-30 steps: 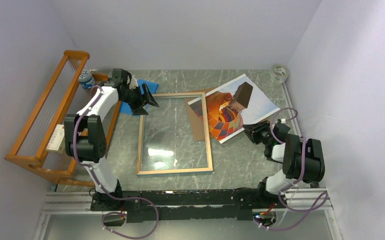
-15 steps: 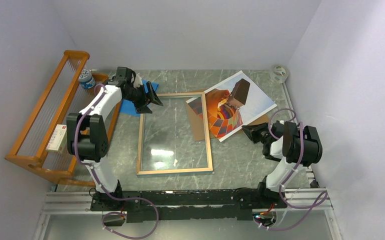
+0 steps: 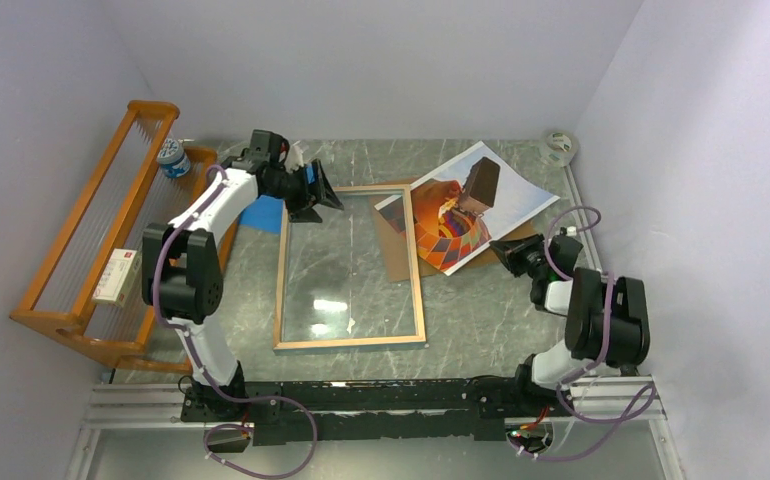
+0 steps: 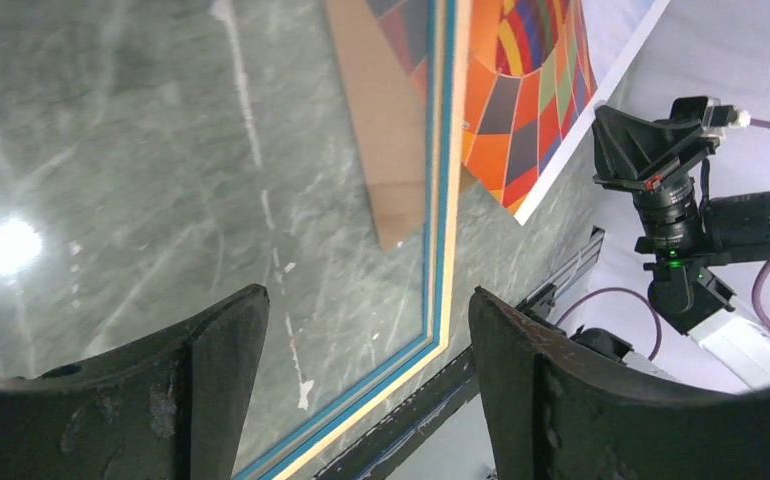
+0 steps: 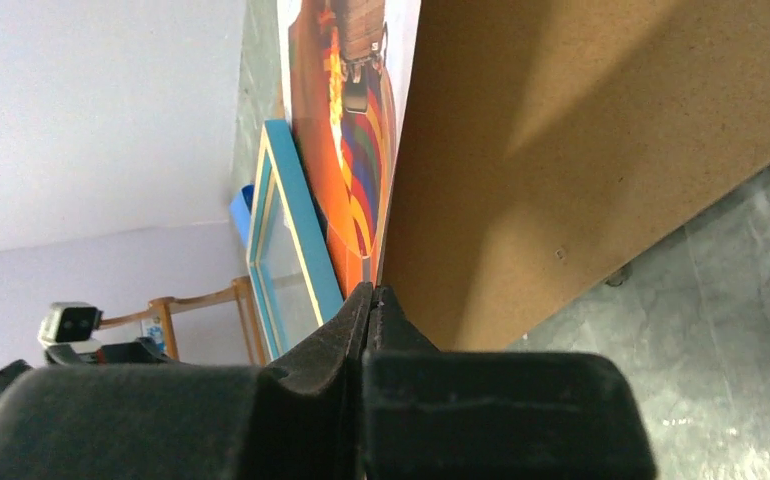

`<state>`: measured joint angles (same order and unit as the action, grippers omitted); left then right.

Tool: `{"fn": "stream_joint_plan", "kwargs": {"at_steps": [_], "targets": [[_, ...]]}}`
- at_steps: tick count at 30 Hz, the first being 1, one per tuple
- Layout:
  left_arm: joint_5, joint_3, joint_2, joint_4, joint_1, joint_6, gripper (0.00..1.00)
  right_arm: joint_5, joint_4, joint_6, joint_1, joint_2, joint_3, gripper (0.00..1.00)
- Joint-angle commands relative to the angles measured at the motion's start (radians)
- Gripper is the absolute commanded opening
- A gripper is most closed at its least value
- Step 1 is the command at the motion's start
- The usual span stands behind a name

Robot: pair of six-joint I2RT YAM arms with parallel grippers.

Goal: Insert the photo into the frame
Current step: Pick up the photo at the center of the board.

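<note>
My right gripper was pressed together on the near edge of the photo, which lay across the brown board and the right rail of the frame; my left gripper hung spread over the glass. I judged a low, slow drag rightward best, paper kept flat. Whether the board was caught too was hidden from me.

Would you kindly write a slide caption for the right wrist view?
Right gripper pinches the photo at its edge beside the backing board, frame beyond.
</note>
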<state>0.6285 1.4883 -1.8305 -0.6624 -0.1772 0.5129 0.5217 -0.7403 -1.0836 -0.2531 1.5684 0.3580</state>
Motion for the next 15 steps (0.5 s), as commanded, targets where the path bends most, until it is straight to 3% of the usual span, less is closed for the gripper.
{"fn": "stream_joint_plan", "kwargs": {"at_steps": [1,10,15], "targets": [[0.069,0.074,-0.022,0.066,-0.072,-0.022,0.79,-0.056,0.214,0.109,0.000,-0.134,0.010,0.00],[0.086,0.236,-0.154,0.169,-0.257,-0.019,0.79,-0.169,0.539,0.168,0.000,-0.495,-0.121,0.00],[0.070,0.387,-0.302,0.204,-0.370,-0.025,0.79,-0.211,0.624,0.174,-0.001,-0.616,-0.172,0.00]]}}
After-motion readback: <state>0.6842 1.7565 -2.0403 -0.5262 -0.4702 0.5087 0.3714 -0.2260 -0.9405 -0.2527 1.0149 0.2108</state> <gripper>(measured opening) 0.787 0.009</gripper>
